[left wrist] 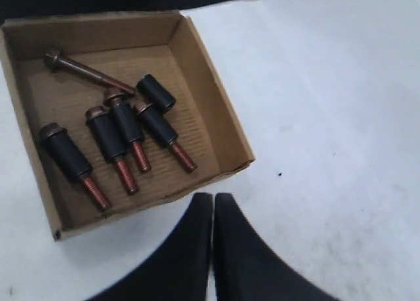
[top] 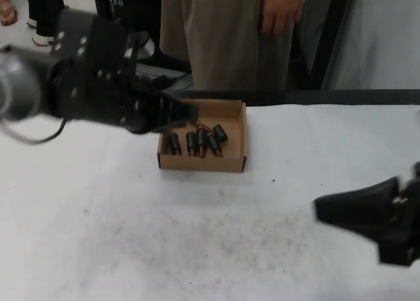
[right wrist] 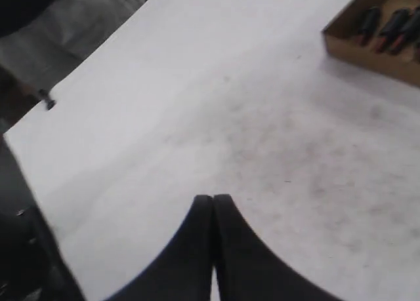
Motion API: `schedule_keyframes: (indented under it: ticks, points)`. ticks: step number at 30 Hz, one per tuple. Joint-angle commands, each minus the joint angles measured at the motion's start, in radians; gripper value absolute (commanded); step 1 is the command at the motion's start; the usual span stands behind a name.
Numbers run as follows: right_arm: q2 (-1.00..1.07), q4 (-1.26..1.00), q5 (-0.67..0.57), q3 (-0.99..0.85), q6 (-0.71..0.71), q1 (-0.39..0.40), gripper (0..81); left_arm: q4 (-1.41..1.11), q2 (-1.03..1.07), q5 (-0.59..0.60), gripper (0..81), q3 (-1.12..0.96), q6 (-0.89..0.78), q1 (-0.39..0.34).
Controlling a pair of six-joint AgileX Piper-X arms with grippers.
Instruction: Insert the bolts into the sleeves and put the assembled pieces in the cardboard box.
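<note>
copper bolt (left wrist: 88, 71) looks stiff, heavy, slick; take it mid-shank; your left fingers (left wrist: 184, 261) and right fingers (right wrist: 184, 261) are closed, empty.

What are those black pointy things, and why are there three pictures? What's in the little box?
They are the two hands of a robot with two arms. One picture looks down over the white bench from behind the arms; the other two come from a camera on each wrist. The left hand hangs near the cardboard box, the right hand over the bench farther off. Both are shut and hold nothing. In the box lie four bolts pushed into black sleeves, one bare bolt and one loose sleeve.
</note>
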Motion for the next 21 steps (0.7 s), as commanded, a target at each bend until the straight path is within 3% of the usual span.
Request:
schedule_keyframes:
  ticks: [1, 10, 15, 21]
  points:
    - [-0.035, 0.031, 0.008, -0.002, -0.034, -0.046, 0.2, -0.095, -0.075, -0.017, 0.8, 0.086, -0.031, -0.013]
    - [-0.198, 0.08, 0.023, 0.041, -0.079, -0.183, 0.2, -0.298, -0.448, -0.16, 0.8, 0.511, -0.095, -0.129]
    - [-0.342, 0.084, 0.032, 0.105, -0.054, -0.201, 0.2, -0.351, -0.728, -0.295, 0.8, 0.715, -0.186, -0.229]
    - [-0.542, 0.165, 0.143, 0.148, -0.009, -0.204, 0.2, -0.265, -1.049, -0.413, 0.8, 0.874, -0.201, -0.343]
